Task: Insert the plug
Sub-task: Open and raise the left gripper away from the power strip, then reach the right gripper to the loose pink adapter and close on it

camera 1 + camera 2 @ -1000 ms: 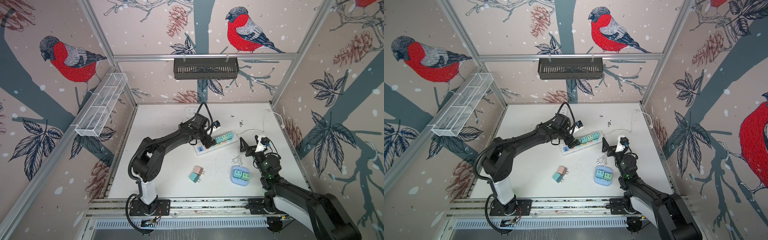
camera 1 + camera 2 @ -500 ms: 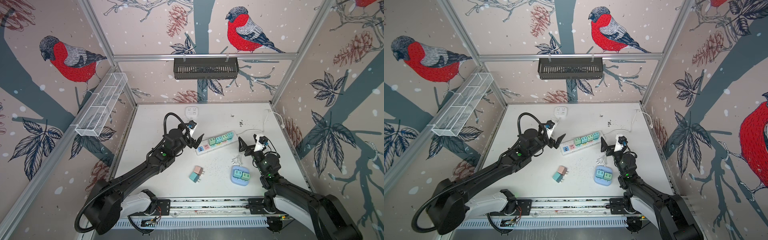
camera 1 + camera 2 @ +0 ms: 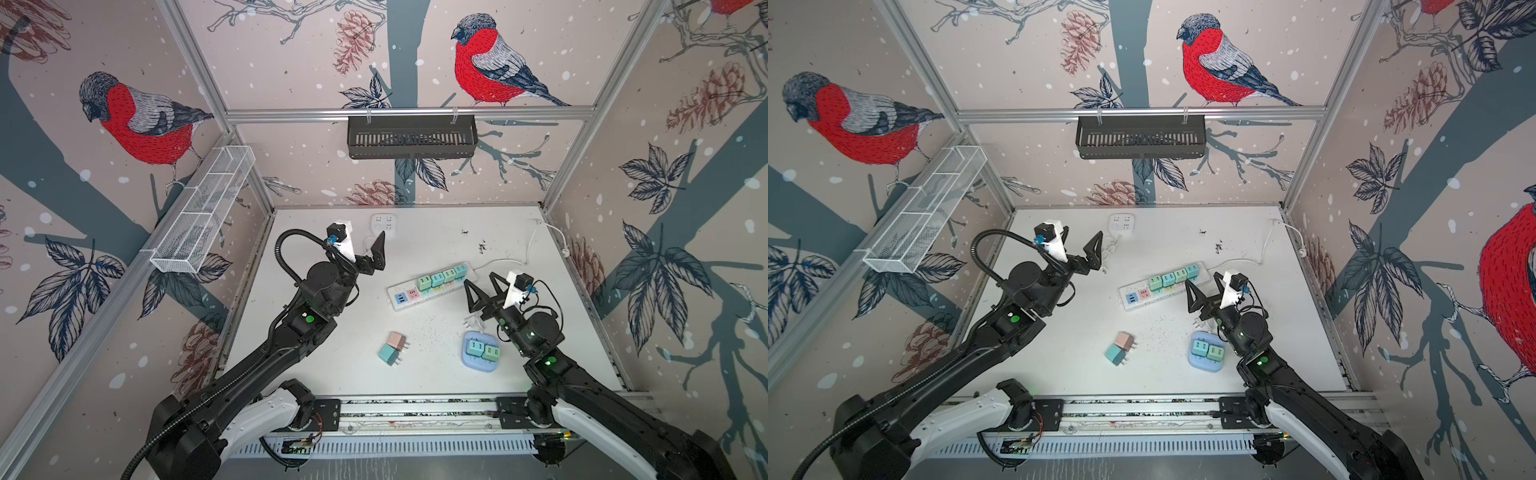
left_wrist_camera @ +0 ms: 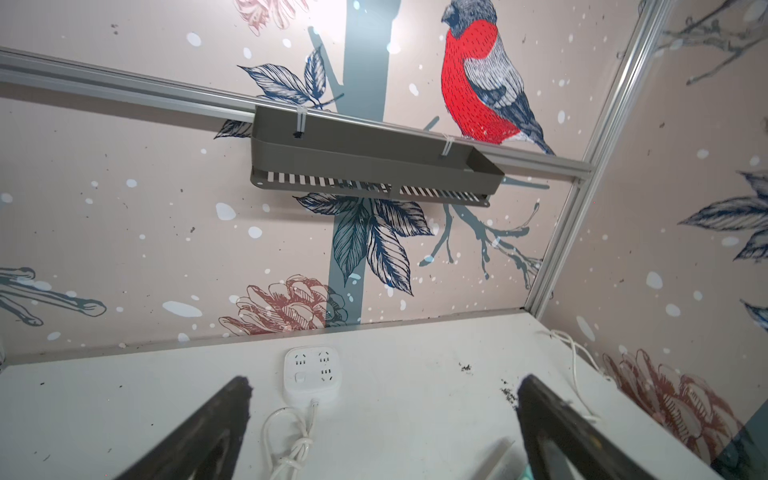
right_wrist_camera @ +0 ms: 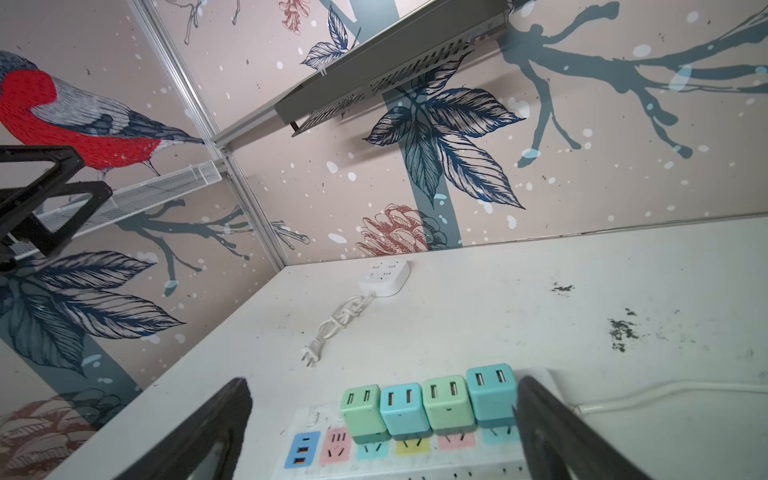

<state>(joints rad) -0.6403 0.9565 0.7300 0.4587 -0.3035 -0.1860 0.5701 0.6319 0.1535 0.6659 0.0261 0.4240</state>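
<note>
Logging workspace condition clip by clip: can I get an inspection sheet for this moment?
Surface: white table, dark specks scattered.
Job's things: power strip with four plugged chargers; pink charger and teal charger loose; two chargers in blue tray.
Clutter: square socket, nothing plugged in, at the back.
Grippers: left gripper open, empty; right gripper open, empty.
Cables: strip cord runs toward right wall; socket cord knotted.
Surroundings: black basket, wire basket, bird-print walls.

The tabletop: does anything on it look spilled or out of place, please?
Dark crumbs lie scattered on the table toward its back right, and finer specks dot it between the power strip and the blue tray; both look like spilled debris.
</note>
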